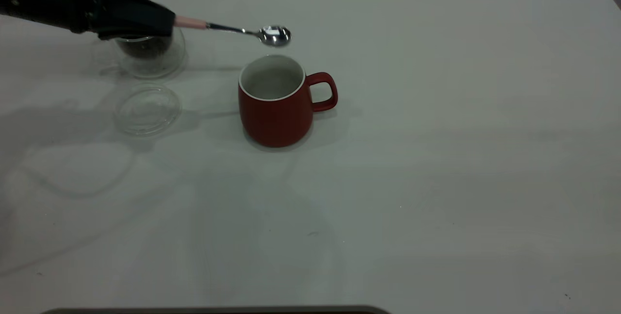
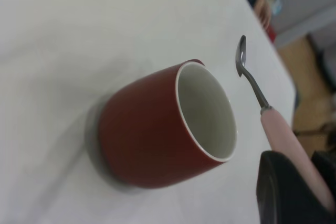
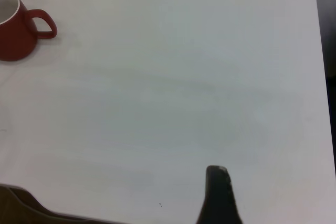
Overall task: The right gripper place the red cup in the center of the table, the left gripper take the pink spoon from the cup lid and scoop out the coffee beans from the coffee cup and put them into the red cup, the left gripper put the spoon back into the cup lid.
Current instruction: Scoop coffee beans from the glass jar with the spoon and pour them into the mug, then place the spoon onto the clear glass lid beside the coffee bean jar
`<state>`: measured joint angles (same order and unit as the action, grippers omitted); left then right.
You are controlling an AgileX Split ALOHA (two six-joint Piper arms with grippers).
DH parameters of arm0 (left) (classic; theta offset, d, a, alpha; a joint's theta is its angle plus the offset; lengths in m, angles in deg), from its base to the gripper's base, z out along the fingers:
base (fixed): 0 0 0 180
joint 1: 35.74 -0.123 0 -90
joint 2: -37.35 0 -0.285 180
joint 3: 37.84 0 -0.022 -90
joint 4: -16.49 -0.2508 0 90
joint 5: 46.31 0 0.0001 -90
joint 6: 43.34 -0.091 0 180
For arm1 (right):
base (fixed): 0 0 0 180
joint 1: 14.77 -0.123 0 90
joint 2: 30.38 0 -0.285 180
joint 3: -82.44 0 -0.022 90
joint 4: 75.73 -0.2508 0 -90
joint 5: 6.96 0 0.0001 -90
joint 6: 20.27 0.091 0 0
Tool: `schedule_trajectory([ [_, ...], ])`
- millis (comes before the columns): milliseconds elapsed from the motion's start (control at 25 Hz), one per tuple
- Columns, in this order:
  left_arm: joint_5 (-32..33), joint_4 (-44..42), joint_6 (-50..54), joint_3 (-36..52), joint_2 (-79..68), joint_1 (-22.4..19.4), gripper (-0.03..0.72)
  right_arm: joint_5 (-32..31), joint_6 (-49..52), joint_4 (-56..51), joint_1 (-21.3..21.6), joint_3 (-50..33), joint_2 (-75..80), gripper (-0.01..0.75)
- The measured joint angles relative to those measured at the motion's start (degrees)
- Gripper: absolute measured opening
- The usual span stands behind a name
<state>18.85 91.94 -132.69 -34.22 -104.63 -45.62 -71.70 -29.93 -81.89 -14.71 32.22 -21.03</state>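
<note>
The left gripper (image 1: 162,23) came in from the ten o'clock corner of the exterior view, clamped tight on the pale handle of the pink spoon (image 1: 247,31). The spoon stuck out level toward three o'clock, its shiny bowl hanging in the air just beyond the far rim of the red cup (image 1: 277,103). No beans could be made out in the spoon bowl from that angle.

The red cup stood upright near the middle of the table (image 1: 436,158), handle pointing to three o'clock, and its white inside looked bare. The left wrist view confirmed it: the red cup (image 2: 168,124) showed a clean white interior, with the pink spoon (image 2: 262,103) held just beside its mouth, clear of the rim.

Under the left gripper, at ten o'clock from the red cup, sat the coffee cup (image 1: 148,57), partly hidden by the black claw, with the dark coffee beans (image 1: 143,48) showing through the glass. The cup lid (image 1: 147,109) lay flat on the table at six o'clock from the coffee cup, apart from it and with nothing on it.

The right gripper (image 3: 218,192) showed only one dark fingertip in its own wrist view, well apart from the red cup (image 3: 18,27); whether that claw stood wide or narrow, I could not tell.
</note>
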Motion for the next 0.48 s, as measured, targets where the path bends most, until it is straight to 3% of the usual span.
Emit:
schedule_trajectory([
  [280,0.2,-3.2,11.6,0.5,2.7,-7.9,0.125,0.0,0.0,0.0,0.0,0.0,0.0,0.591],
  [480,0.5,-4.9,12.6,5.6,5.3,-14.9,0.125,0.0,0.0,0.0,0.0,0.0,0.0,0.591],
])
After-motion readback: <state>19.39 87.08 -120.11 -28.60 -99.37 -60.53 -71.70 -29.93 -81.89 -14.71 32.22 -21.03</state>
